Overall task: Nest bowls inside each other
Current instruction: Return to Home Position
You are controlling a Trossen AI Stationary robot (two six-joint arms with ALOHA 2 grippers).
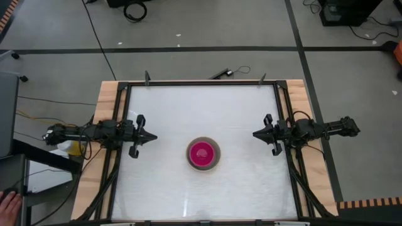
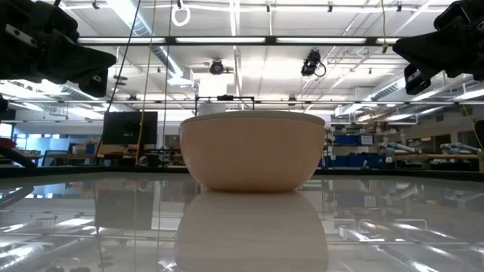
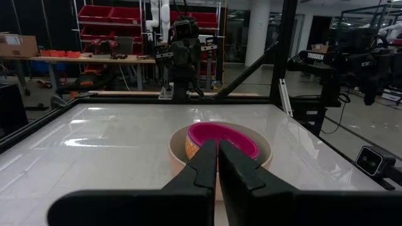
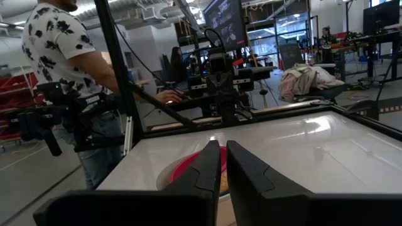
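— Grippers first: how are they held?
— Left gripper [image 1: 152, 135] and right gripper [image 1: 255, 133] are both seen clenched and empty, well apart on either side of the bowl stack [image 1: 203, 154].
— And the stack?
— Red bowl [image 3: 223, 135] is seated innermost, cream bowl [image 2: 253, 157] outermost. Nesting is judged done; only parking at home is called for.

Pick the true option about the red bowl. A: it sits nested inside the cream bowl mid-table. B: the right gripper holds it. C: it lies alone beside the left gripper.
A: the high view shows the red bowl inside the cream bowl mid-table, with the left gripper and right gripper away at the sides.
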